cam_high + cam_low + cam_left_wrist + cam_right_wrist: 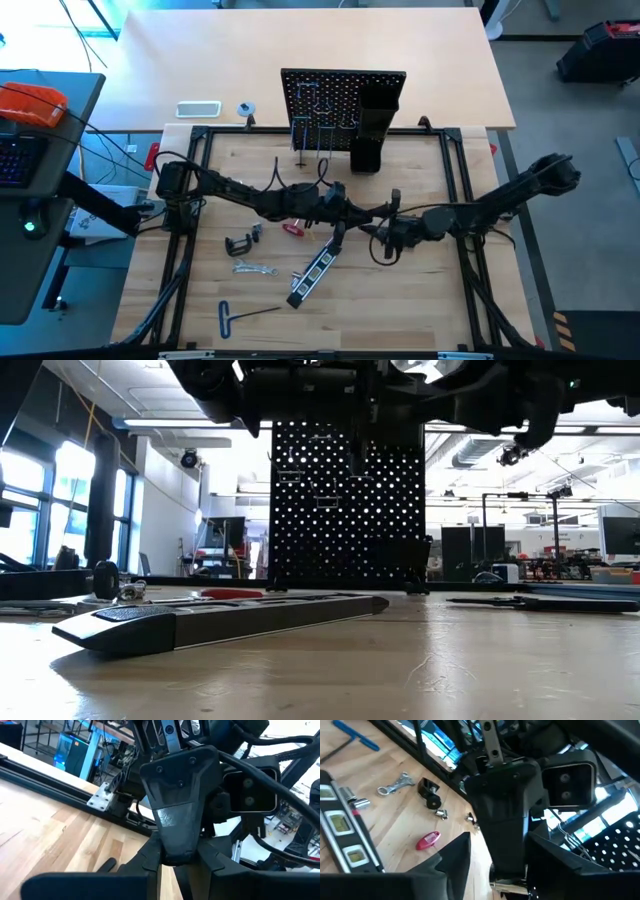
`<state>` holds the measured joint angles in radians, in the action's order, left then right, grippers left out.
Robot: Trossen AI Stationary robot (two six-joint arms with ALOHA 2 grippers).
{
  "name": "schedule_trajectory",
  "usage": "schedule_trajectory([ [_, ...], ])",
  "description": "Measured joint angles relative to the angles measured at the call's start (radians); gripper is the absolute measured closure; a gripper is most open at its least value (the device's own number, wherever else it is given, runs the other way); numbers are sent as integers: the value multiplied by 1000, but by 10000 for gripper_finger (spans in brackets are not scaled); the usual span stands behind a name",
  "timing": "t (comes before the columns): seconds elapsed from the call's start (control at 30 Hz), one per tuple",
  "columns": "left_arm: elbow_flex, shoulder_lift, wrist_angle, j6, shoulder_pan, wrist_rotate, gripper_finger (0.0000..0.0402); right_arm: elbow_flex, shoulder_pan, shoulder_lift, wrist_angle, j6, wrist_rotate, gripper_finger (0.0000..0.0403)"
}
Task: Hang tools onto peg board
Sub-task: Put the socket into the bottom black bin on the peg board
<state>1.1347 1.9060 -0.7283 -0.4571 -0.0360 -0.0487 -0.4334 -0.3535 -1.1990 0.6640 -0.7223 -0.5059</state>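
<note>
Meeting mid-table, left gripper point(343, 211) and right gripper point(378, 224) are caught nose-to-nose. Handover's guessed, neither grip can be told, and the right gripper closes next.

A pale wooden table point(300, 40) stands on a grey floor point(570, 120); a dark desk point(40, 160) at one side carries an orange object point(30, 103) and a keyboard point(15, 160); in the low view, bright tall windows point(40, 500) light the hall, long ceiling lamps point(180, 423) glow, and distant workbenches point(560, 568) stand behind
</note>
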Motion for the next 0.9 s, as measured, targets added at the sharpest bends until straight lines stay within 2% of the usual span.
schedule_trajectory([
  [0.27, -14, 0, -13, 8, -2, 5, 357, -1, -41, -7, 5, -25, -57, 291],
  [0.77, -48, 1, -79, -9, 3, 37, 358, -1, -45, -6, -9, -8, -124, 290],
  [0.9, -49, 1, -79, -9, 5, 43, 359, -1, -45, -6, -14, -8, -150, 311],
])
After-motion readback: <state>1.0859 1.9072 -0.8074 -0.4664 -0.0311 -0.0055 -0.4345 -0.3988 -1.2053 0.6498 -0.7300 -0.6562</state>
